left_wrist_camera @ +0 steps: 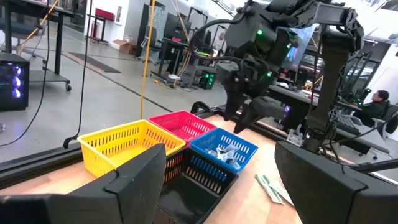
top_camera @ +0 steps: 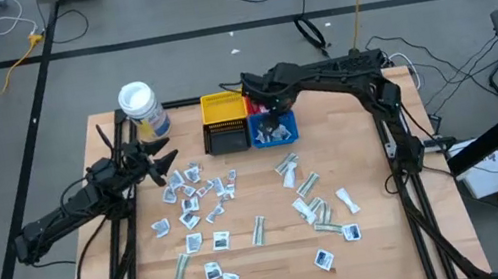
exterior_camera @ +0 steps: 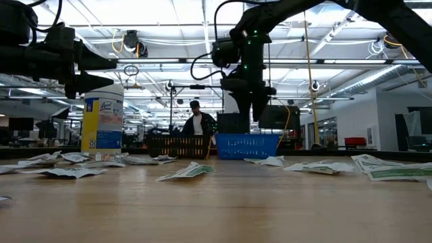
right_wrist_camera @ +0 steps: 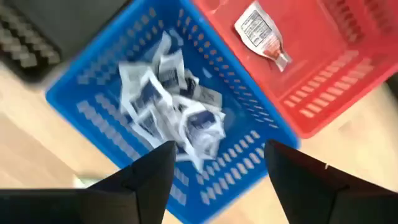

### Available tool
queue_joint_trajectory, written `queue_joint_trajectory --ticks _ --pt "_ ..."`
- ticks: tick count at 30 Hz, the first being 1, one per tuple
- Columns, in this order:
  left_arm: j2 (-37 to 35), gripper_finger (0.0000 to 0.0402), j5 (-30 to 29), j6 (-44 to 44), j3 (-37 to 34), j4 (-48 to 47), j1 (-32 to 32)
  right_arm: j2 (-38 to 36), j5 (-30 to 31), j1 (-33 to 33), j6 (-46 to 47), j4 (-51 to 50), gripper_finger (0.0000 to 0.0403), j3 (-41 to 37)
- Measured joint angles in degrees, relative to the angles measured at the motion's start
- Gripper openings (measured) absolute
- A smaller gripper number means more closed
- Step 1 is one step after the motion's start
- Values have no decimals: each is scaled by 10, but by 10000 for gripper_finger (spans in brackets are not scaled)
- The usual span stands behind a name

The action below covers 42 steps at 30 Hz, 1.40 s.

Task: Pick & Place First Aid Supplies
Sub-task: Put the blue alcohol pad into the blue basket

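Desk [top_camera: 279, 256]: loose first aid packets [top_camera: 209, 202] scattered front/mid. L tool [top_camera: 160, 166] released, empty, hovering nr jar [top_camera: 142, 110]. Far edge: R tool [top_camera: 270, 113] released, empty, above blue bin [right_wrist_camera: 93, 118] w/ packet pile [right_wrist_camera: 171, 115]; red bin [right_wrist_camera: 348, 68] adjacent.

Both arms are dark, near-black, jointed links with thick black cables looping along them — the right arm [left_wrist_camera: 280, 37] shows small green lights on its wrist housing, and its end effector [exterior_camera: 251, 111] has two blunt dark fingers.
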Motion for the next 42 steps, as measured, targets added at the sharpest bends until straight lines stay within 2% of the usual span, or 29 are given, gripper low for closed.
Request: queue_joint_trajectory --ticks 7,11,17,30,35,42 --pt "0 306 0 0 0 0 0 0 -1 3 204 -19 238 0" --pt "0 306 0 0 0 0 0 -7 -1 11 254 -28 238 0" --pt "0 306 0 0 0 0 0 -48 2 59 294 -29 238 -14" --pt "0 306 0 0 0 0 0 -178 17 233 428 -5 238 -184" --pt "0 306 0 0 0 0 0 -206 18 312 499 -11 238 -218" --pt "0 306 0 0 0 0 0 -212 17 424 598 -48 238 -223"
